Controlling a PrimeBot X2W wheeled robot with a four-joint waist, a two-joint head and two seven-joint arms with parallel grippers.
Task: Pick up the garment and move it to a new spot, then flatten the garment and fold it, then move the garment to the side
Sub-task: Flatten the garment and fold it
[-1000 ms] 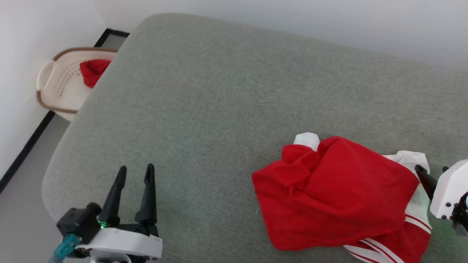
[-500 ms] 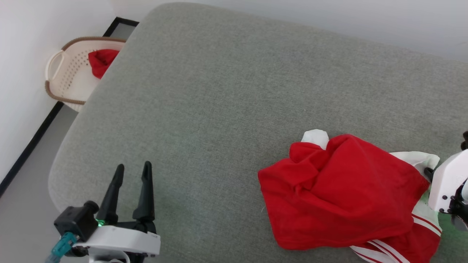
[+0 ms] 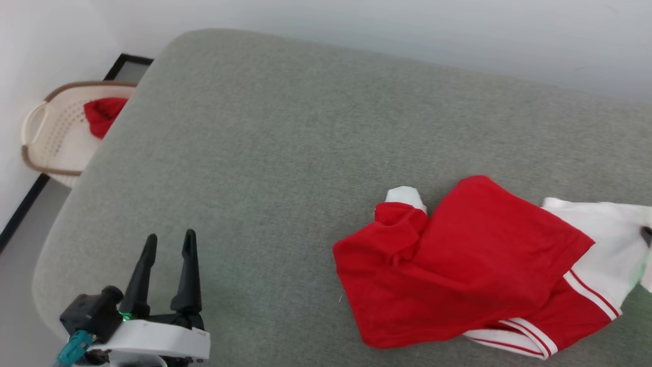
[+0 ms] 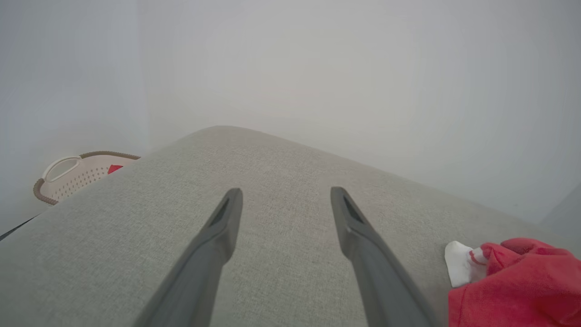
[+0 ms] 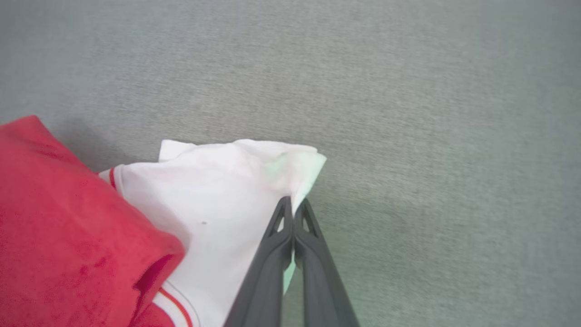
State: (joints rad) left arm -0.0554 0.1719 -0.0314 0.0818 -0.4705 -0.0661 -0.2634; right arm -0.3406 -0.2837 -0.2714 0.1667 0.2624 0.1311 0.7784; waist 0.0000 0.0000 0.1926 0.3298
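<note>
A grey fabric-covered worktop [image 3: 285, 153] with rounded corners stands against a pale wall [image 3: 356, 30].

Nearest the camera, well to the left of the shirt, the left hand [image 3: 170, 234] hovers over the front part of the worktop. Its 2 dark fingers are spread apart with nothing between them, and they point toward the wall.

The shirt [image 3: 458, 265] lies crumpled on the right side of the worktop, its red body bunched into folds. A white sleeve panel spreads out on its right side, red-and-white striped trim runs along its near edge, and a small white bit pokes out at its far left corner.

At the shirt's right end the right hand [image 5: 294, 202] is closed on the edge of the white sleeve panel, with the cloth pinched between its 2 fingers.

Far to the left of the shirt, past the worktop's edge, a cream basket [image 3: 61, 137] with a brown rim sits on the floor [image 3: 20, 265] by the wall. A piece of red cloth [image 3: 102, 114] lies inside the basket.
</note>
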